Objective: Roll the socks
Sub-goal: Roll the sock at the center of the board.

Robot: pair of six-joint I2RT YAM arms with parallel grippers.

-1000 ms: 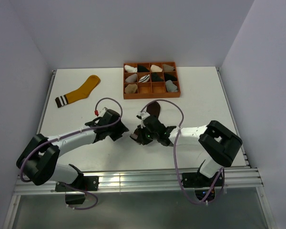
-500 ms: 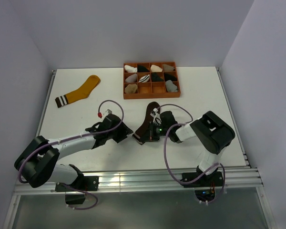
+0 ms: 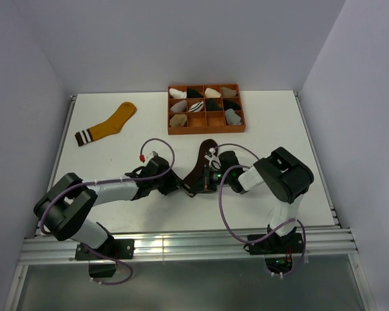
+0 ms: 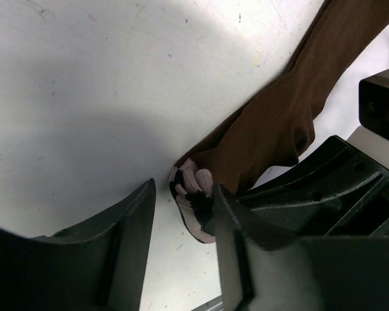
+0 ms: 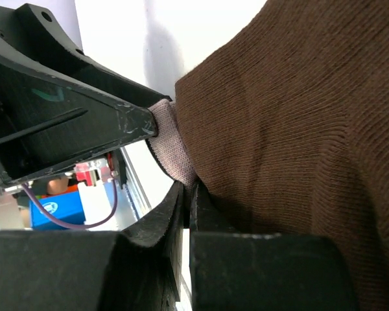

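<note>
Our left hand has slid in to the dark brown sock, released, jaws astride its striped cuff, our right hand clenched on the sock

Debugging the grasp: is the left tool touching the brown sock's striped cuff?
Touching. Left wrist view: the striped cuff of the brown sock lies between the left tool's fingers, pressed against one; right wrist view shows the same contact.

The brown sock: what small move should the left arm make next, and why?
Probably ease the left gripper forward and close it on the striped cuff. Its jaws stand open with the cuff just ahead between them, while the right gripper is shut on the brown sock beside it.
</note>
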